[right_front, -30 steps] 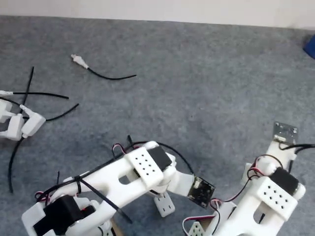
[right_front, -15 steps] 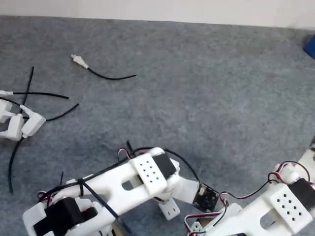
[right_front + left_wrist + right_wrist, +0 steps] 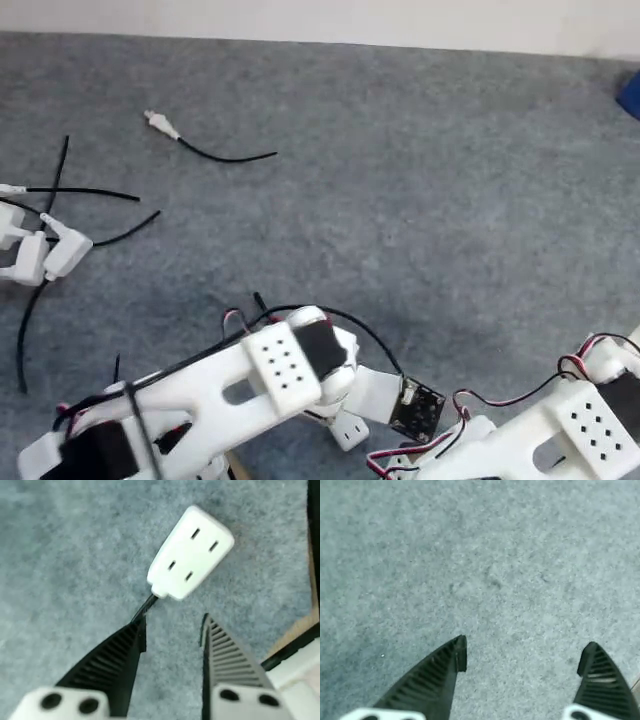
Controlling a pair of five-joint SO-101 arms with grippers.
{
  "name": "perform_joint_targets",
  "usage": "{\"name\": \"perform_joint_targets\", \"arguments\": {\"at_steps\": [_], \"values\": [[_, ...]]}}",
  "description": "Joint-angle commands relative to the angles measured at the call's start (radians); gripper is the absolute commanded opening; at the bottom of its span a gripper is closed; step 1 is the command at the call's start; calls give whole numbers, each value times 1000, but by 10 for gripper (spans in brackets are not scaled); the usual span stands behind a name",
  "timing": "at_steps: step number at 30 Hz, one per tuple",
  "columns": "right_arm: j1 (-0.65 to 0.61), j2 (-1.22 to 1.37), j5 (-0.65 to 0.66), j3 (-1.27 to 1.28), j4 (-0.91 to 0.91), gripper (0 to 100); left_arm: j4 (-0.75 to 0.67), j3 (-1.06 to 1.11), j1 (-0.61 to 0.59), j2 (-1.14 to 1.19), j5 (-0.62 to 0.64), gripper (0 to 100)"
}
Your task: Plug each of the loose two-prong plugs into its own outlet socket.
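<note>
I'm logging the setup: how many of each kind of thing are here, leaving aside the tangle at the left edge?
Plugs: 1, the loose plug
Outlets: 1, the white outlet block
Grippers: 2, left gripper and right gripper, both open
Other: 1, a blue thing at the right edge
Total: 5

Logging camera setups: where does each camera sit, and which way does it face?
High view: fixed overhead, looking down at the table; left arm and right arm show.
Left wrist view: on the wrist, facing down past the open left gripper at an outlet block.
Right wrist view: likewise, past the open right gripper at table.
Shared: high and left wrist views both show the outlet block.
</note>
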Motion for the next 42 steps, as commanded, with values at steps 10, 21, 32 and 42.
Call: {"name": "perform_joint_targets", "arguments": {"at_steps": [10,21,32,42], "values": [[265,-8,-12,-50,-125,343,-172,105,119,-105,5,247],[395,-10,-12,-47,-189,343,-331,219,124,-104,5,245],[315,-12,-11,-44,-147,343,-295,225,119,-104,5,245],[340,-16,-3,-59,-85,343,-376,226,59,-101,5,246]]}}
